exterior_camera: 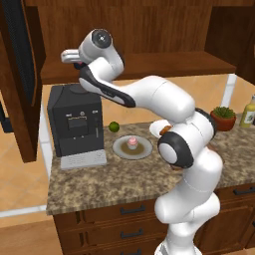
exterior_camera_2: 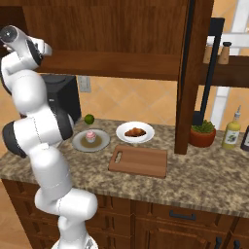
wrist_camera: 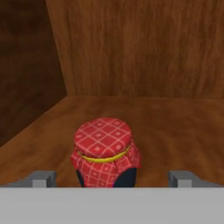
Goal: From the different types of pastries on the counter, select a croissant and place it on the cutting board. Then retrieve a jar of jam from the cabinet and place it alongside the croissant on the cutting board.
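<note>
Inside the cabinet (wrist_camera: 131,52), the open end effector (wrist_camera: 113,178) straddles the jar of jam (wrist_camera: 105,153).

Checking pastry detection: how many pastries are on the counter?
2: a croissant on the white plate, and a pink-frosted cupcake on the grey plate left of it.

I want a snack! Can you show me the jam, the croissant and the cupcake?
jam (wrist_camera: 103,151): hand view, on its red checked lid.
croissant (exterior_camera_2: 135,132): right base view, on its brown middle.
cupcake (exterior_camera: 132,143): left base view, on its pink frosting.

Jar of jam (wrist_camera: 105,155) base cut off; cutting board (exterior_camera: 175,167) seemingly behind arm.
</note>
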Available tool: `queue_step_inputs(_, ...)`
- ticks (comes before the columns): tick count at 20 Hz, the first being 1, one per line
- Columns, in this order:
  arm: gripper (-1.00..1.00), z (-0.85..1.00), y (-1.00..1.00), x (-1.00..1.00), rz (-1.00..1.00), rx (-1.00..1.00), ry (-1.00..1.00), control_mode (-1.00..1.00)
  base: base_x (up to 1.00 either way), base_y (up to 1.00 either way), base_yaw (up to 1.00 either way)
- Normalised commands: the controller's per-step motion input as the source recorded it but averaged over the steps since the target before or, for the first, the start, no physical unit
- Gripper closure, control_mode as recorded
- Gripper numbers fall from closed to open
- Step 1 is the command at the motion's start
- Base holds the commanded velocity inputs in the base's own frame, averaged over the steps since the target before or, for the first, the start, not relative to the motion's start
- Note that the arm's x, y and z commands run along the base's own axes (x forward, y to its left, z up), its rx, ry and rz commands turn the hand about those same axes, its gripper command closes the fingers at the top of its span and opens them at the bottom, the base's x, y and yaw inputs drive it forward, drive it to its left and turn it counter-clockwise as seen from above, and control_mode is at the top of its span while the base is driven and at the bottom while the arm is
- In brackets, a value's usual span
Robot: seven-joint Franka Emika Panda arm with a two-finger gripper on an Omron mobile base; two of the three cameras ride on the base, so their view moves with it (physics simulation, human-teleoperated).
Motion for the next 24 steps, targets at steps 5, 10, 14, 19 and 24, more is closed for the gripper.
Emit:
queue_step_inputs(5,-1.0,0.0,0.06,0.16,0.0,0.0,0.0,-1.0,0.0,0.0,0.0)
queue_step_inputs(10,1.0,0.0,0.01,0.14,0.0,0.0,0.0,-1.0,0.0,0.0,0.0)
queue_step_inputs(14,1.0,0.0,0.0,0.04,0.0,0.0,0.0,-1.0,0.0,0.0,0.0)
queue_step_inputs(19,1.0,0.02,0.11,-0.06,0.0,-0.01,0.0,-1.0,0.0,0.0,0.0)
queue_step_inputs(24,1.0,0.31,0.05,-0.39,0.0,-0.02,0.05,-1.0,0.0,0.0,0.0)
